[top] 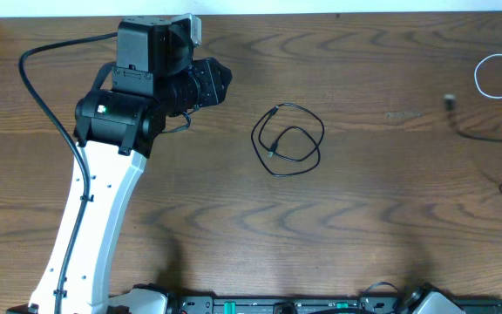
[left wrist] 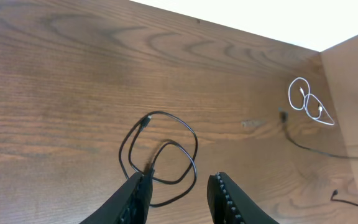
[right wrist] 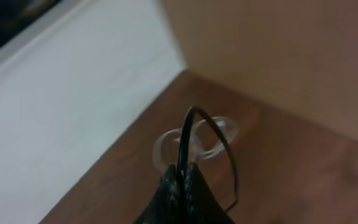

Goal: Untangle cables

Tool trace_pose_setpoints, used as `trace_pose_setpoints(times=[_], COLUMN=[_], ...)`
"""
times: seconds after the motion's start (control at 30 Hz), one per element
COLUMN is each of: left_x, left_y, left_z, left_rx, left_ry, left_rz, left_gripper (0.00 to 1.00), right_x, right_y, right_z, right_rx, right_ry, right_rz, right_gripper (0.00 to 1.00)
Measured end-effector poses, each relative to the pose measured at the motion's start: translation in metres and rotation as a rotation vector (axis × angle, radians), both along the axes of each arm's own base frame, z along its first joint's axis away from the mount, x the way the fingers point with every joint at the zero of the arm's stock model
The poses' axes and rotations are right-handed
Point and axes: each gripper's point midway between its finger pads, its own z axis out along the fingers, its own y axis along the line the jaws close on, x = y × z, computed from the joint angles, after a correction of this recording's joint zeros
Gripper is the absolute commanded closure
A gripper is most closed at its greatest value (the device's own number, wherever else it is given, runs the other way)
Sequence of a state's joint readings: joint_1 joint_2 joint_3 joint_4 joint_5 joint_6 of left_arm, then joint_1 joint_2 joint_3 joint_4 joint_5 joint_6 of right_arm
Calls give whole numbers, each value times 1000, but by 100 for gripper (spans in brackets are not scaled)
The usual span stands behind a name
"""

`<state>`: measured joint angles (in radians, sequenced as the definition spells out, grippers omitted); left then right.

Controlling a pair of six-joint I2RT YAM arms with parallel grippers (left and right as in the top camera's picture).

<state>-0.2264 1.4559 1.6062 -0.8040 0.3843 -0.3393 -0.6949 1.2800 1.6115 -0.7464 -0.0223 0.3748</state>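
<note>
Black cable, straight ahead of the part-open left hand, is to be grasped; right hand seems clamped on a dark cord.

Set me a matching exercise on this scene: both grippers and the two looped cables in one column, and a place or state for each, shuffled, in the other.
Column 1
1. left gripper
2. right gripper
3. black coiled cable
4. white cable

Column 2
A. lies near the far right edge of the table
B. open, fingers apart
C. lies in loops at the middle of the table
D. shut on a thin black cord

Pairs: 1-B, 2-D, 3-C, 4-A
</note>
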Motion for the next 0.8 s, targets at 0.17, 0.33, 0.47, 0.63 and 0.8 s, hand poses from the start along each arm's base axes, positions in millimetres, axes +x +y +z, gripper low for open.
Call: trace_pose_setpoints(times=[0.17,0.33,0.47,0.63,0.8], left_x=[0,0,0,0,0], left_y=[0,0,0,0,0], left_z=[0,0,0,0,0], left_rx=[0,-2,-2,-2,-2], left_ry=[0,1,1,0,0], left_rz=[0,-2,-2,-2,-2], left_gripper=[65,65,66,65,66], right_x=[-14,2,19,35,45], right_y=[-44,-74,-92,-107,-101], right_z=[-16,-63,-112,-170,-207], right_rx=[3,74,147,233,327], right_ry=[41,133,216,304,348], right_rz=[-137,-166,-167,-165,-109], right_gripper=[99,99,88,16,1])
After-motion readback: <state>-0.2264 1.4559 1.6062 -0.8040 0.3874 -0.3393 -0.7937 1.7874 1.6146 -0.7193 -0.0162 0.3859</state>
